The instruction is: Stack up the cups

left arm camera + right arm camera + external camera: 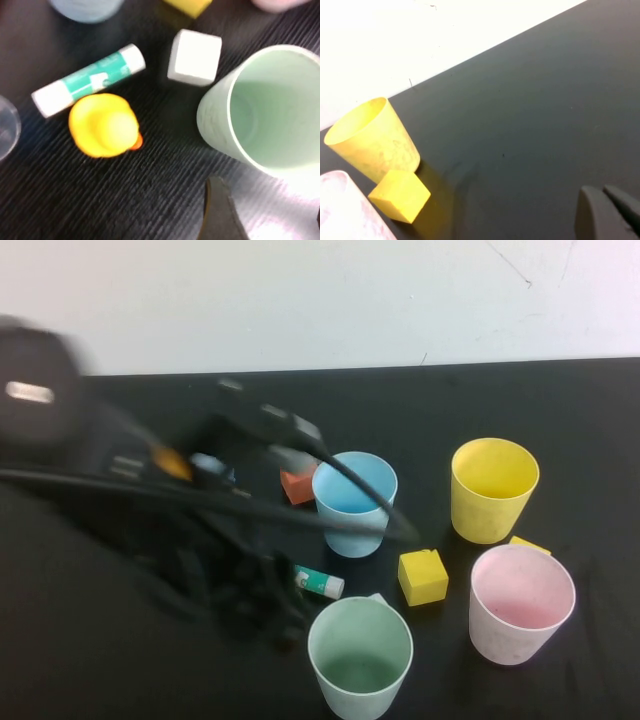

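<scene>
Left hand point(262, 215): fingers spread wide, nothing between them. It hangs low over the near middle of the black surface point(560, 410). The arm is a blur in the high view, so I'm going by the wrist view.

- Green cup point(265, 115) is just ahead of the fingertips, upright and empty. I can't tell if they touch.
- Beside it: a white block point(195, 56), a yellow rubber duck point(102, 125) and a green-and-white tube point(90, 80) lying flat. The tube has print on it, but I can't read it.
- Blue cup point(354, 502) stands upright further back, with a black cable point(350, 480) from the left arm across the front of it. An orange-red block point(297, 485) touches its left side.
- A yellow block point(422, 576) sits between the blue, green and pink cups.
- Pink cup point(521, 602) is near right and yellow cup point(493, 488) behind it, both upright and empty. A second yellow block point(400, 195) is wedged between them.
- All four cups stand apart. None is nested.

Right hand point(610, 210): fingers pressed together, holding nothing. It is over bare surface, well clear of the yellow cup, and doesn't show in the high view.
</scene>
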{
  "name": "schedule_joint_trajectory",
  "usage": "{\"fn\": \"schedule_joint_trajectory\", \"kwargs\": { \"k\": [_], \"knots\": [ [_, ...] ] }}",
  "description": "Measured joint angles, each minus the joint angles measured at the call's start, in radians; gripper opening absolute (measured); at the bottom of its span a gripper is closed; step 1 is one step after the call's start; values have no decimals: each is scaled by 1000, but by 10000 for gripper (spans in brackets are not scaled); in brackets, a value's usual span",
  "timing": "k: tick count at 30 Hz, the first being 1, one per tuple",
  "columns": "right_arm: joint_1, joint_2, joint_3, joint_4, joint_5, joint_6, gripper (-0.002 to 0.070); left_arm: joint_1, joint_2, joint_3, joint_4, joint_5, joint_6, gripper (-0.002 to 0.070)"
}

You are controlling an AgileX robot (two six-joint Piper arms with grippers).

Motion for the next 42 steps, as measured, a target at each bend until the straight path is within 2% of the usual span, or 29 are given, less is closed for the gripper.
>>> {"fn": "schedule_joint_trajectory", "kwargs": {
  "k": [4,6,12,20,22,25,26,28,32,42],
  "knots": [
    [0,0,0,0,0,-1,-3,-132,103,-73,158,-18,-107,375],
    [0,0,0,0,0,-7,-3,-161,153,-111,217,-18,-143,375],
    [0,0,0,2,0,-17,-3,-171,266,-205,235,15,-171,375],
    [0,0,0,2,0,-17,-3,-171,355,-223,233,42,-200,370],
    [0,0,0,2,0,-21,-3,-171,372,-223,235,42,-218,330],
    [0,0,0,2,0,-32,-3,-171,388,-223,235,42,-222,143],
    [0,0,0,2,0,-32,-3,-171,392,-223,235,45,-222,96],
    [0,0,0,2,0,-36,-3,-171,392,-223,235,56,-222,47],
    [0,0,0,2,0,-36,-3,-171,371,-235,231,110,-226,12],
    [0,0,0,2,0,-39,-3,-171,142,-430,281,113,-299,7]
  ]
}}
